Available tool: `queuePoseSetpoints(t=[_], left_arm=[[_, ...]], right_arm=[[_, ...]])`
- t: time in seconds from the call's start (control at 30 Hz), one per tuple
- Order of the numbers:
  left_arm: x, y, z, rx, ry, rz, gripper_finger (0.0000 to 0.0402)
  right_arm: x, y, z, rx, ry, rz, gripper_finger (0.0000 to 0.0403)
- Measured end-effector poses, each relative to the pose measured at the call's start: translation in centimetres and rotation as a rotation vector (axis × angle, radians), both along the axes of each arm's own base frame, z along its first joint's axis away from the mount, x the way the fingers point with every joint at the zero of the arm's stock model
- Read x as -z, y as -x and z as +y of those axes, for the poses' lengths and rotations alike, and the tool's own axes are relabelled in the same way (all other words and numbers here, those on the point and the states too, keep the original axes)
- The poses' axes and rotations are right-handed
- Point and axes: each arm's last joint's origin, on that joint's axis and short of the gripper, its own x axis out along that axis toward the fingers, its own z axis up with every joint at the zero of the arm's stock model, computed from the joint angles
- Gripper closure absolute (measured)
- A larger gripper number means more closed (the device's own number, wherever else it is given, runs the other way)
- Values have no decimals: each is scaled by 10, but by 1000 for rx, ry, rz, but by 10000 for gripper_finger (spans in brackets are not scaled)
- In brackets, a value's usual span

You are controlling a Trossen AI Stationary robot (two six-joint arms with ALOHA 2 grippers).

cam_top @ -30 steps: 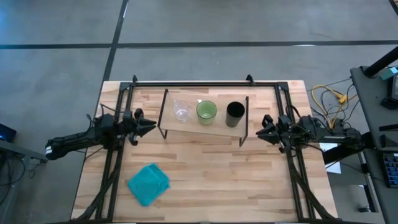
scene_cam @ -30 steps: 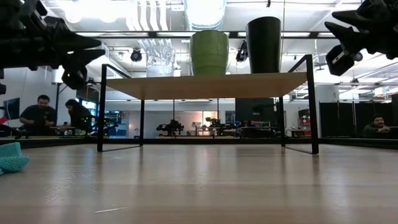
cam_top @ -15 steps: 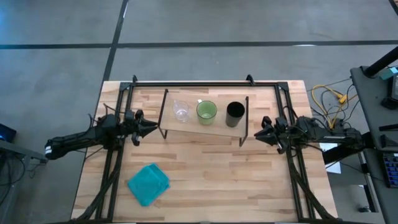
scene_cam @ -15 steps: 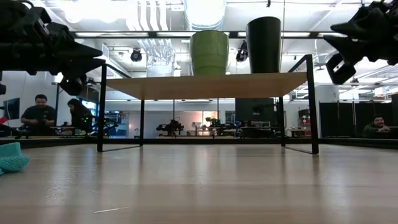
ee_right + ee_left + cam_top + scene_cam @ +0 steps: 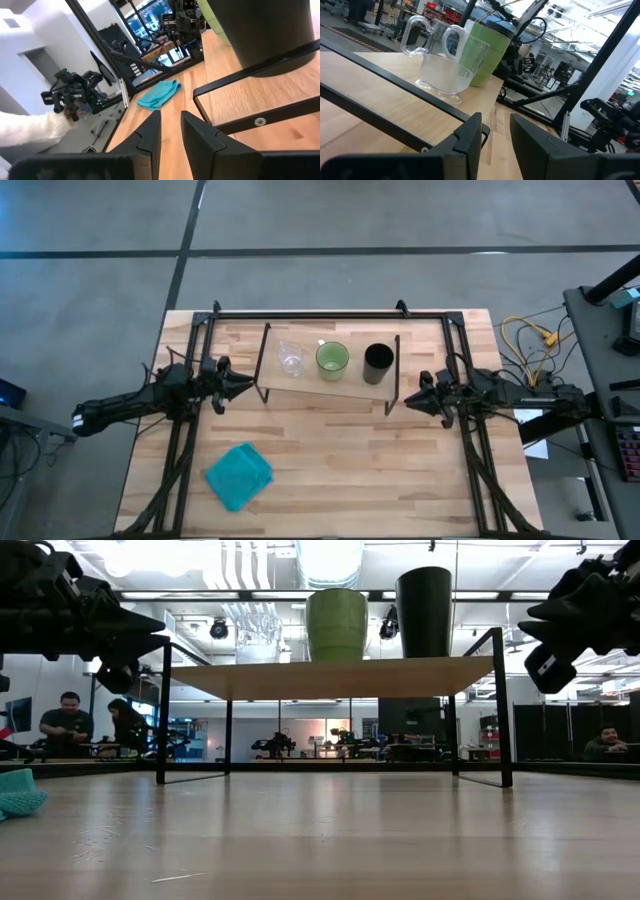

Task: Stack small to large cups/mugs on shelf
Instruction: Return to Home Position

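The shelf (image 5: 320, 388) stands on thin black wire legs at the table's far middle. Three vessels stand in a row on its board: the clear glass cup (image 5: 291, 358) on the left, the light green mug (image 5: 332, 359) in the middle, the black cup (image 5: 378, 360) on the right. All three rest on their bases. My left gripper (image 5: 243, 384) hovers off the shelf's left end, pointing at it, fingers slightly open and empty (image 5: 495, 132). My right gripper (image 5: 408, 398) hovers off the shelf's right near corner, fingers slightly open and empty (image 5: 171, 125).
A crumpled teal cloth (image 5: 240, 475) lies on the table near its left near corner. The black arm frames run along both table sides. Bare wooden tabletop (image 5: 340, 470) stretches in front of the shelf. People sit in the room behind (image 5: 65, 722).
My right gripper has moved toward the table's left and a little toward the near edge, closing on the shelf's right near corner, and has come lower. My left gripper dipped slightly at first and then kept still. The cups have not moved.
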Motion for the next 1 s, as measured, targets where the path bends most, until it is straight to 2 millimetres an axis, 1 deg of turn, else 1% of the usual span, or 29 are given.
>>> queuePoseSetpoints(t=[0.43, 0.77, 1.0], left_arm=[[0, 0, 0, 0, -1, -2, 311], [0, 0, 0, -1, -1, -3, 311], [0, 0, 0, 0, -1, -3, 311]], right_arm=[[0, 0, 0, 0, -7, 1, 325], [0, 0, 0, 0, -4, 0, 334], [0, 0, 0, 0, -4, 0, 331]])
